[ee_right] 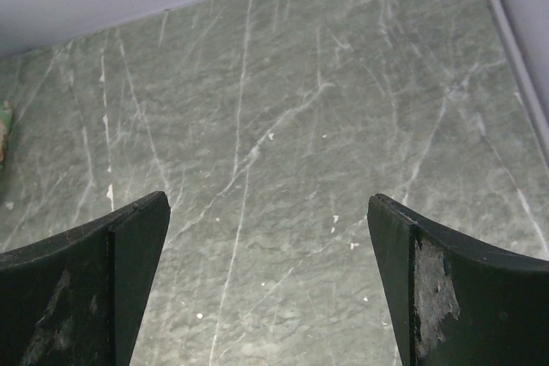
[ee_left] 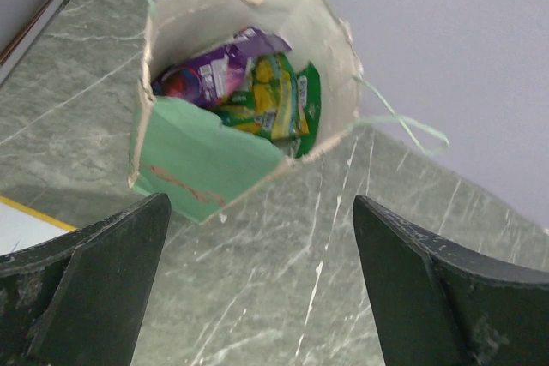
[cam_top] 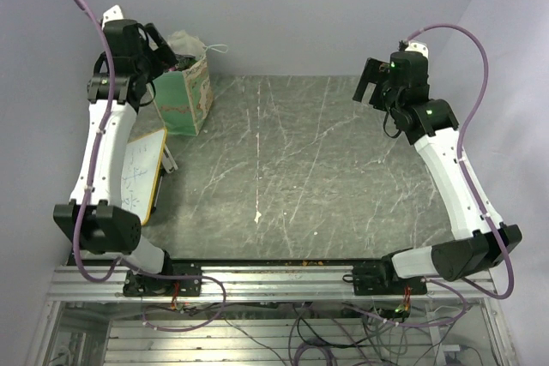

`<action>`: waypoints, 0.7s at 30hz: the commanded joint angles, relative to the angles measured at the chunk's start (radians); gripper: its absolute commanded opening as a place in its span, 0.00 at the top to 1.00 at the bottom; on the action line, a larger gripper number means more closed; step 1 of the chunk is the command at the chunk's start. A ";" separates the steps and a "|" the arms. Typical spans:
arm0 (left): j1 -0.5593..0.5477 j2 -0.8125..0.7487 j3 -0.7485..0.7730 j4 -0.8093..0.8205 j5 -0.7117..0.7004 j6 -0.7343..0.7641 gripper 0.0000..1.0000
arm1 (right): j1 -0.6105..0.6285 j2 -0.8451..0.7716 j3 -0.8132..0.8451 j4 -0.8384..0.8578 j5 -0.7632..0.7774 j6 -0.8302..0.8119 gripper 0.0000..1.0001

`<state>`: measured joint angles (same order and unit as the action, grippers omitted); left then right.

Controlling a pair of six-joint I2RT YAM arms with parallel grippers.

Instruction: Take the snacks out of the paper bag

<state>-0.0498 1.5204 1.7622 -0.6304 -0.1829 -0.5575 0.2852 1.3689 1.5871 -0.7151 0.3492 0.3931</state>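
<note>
Left claw (ee_left: 259,205) (gaping) faces snacks (ee_left: 262,96) half-hidden in bag (ee_left: 193,156).

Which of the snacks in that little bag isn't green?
The purple packet, at the left inside the paper bag as the left wrist camera sees it. The green-and-yellow packets beside it have none of that colour.

So the worktop (cam_top: 326,169) is sporting a grey-green marble look, with pale scratches running all over it. A yellow-framed whiteboard (cam_top: 141,173) is lying along the left edge, tilting a bit, and the faint scribbles on it are too small to read. A white fleck (cam_top: 257,216) is sitting around the middle, toward the near edge. Pale lilac walls (cam_top: 300,6) are closing in the far and side edges.
</note>
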 commanded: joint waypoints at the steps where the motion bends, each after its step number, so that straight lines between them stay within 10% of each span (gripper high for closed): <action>1: 0.093 0.075 0.079 0.095 0.117 -0.074 0.01 | -0.019 0.019 -0.009 0.057 -0.120 -0.011 0.00; 21: 0.082 0.536 0.380 0.453 0.842 0.078 0.11 | -0.031 0.013 0.008 0.074 -0.233 -0.148 0.00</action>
<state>0.0628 2.0560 2.1254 -0.2878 0.4938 -0.5598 0.2634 1.4193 1.5806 -0.6556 0.1226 0.2771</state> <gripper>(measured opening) 0.876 0.999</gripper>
